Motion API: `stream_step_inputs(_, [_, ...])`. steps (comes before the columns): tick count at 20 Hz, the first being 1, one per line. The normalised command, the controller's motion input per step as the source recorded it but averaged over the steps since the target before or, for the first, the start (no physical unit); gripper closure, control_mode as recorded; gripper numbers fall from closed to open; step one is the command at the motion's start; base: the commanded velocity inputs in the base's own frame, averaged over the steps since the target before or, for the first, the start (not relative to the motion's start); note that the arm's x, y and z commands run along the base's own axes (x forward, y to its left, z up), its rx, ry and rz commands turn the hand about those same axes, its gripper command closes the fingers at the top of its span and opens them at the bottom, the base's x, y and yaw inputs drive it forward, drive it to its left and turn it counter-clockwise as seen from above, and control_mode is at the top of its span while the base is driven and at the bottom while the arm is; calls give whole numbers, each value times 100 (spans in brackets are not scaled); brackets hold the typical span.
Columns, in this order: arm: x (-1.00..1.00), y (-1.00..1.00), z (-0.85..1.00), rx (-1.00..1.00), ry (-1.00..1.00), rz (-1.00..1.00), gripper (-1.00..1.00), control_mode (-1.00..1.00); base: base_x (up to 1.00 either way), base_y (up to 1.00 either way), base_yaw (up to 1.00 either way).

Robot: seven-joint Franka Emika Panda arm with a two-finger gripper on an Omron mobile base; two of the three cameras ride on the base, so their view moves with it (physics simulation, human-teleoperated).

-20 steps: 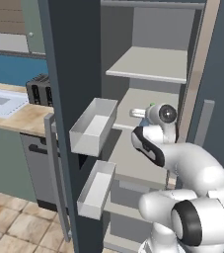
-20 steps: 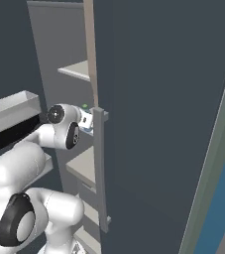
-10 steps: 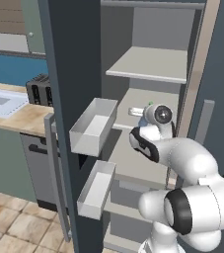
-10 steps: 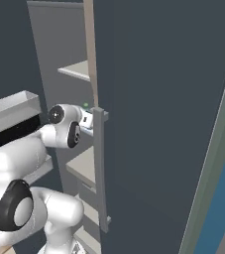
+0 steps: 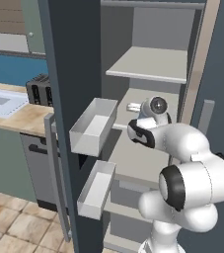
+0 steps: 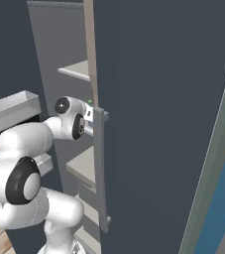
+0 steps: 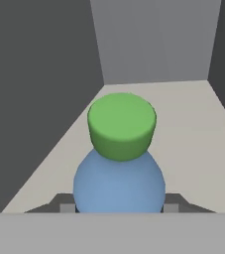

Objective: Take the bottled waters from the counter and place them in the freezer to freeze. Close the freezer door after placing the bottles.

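My gripper (image 7: 119, 204) is shut on the clear blue bottled water (image 7: 119, 173). Its green cap (image 7: 122, 124) points up. Grey fingers (image 7: 64, 203) show on either side of the bottle. Below it lies a pale grey freezer shelf (image 7: 193, 129); I cannot tell whether the bottle touches it. From the left base view the gripper (image 5: 132, 106) reaches in over the middle shelf (image 5: 133, 153). The freezer door (image 5: 69, 74) stands open to the left. A speck of the green cap (image 6: 90, 101) shows by the hand in the right base view. The counter (image 5: 19, 116) lies far left.
Two white bins (image 5: 93, 126) (image 5: 96, 188) hang on the open door's inner side, close to my arm. The door's long handle (image 5: 56, 173) faces the room. The other fridge door (image 6: 158, 99) with its handle (image 6: 100, 168) stands right of the hand. A toaster (image 5: 39, 89) and sink (image 5: 0, 101) are on the counter.
The hand has risen slightly and edged further into the freezer while the elbow swung. The blue bottle stays in the grip.
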Motion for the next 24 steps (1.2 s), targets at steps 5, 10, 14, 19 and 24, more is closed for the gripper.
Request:
stream_step_inputs(5, [4,-1,-6,0,0,0,100,-100,0,0,0])
stream_step_inputs(10, [10,0,-17,0,0,0,100,-100,0,0,0])
stream_step_inputs(14, [23,0,-27,0,4,0,100,-100,0,0,0])
stream_step_inputs(19, [25,0,-23,0,2,0,100,-100,0,0,0])
stream_step_inputs(24, [25,0,-23,0,0,0,100,-100,0,0,0])
